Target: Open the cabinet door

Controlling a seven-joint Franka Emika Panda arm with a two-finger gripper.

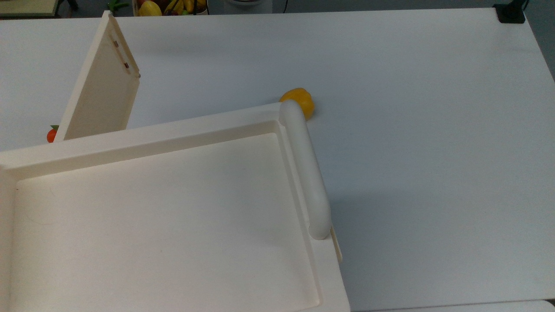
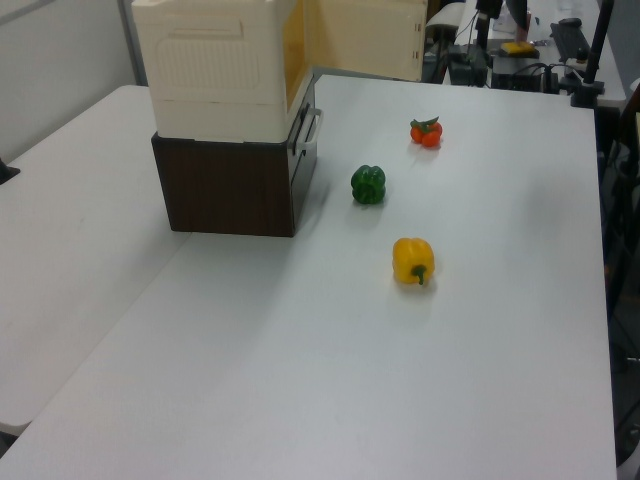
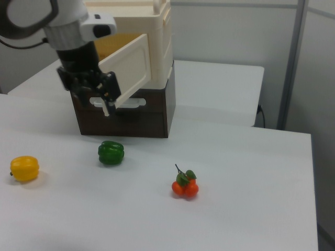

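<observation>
One cabinet door [image 3: 130, 67] (swung open), three vegetables.

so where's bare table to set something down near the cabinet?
Widest bare stretch: the table in front of the yellow pepper in the left view. Another lies between the tomatoes and the right view's right edge. Crowded: beside the cabinet, where the open cabinet door, gripper and green pepper sit.

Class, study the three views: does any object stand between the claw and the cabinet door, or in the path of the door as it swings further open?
Nothing visible does. In the right view the claw is at the free edge of the cabinet door. The green pepper, the tomatoes and the yellow pepper lie low on the table, apart from the door.
</observation>
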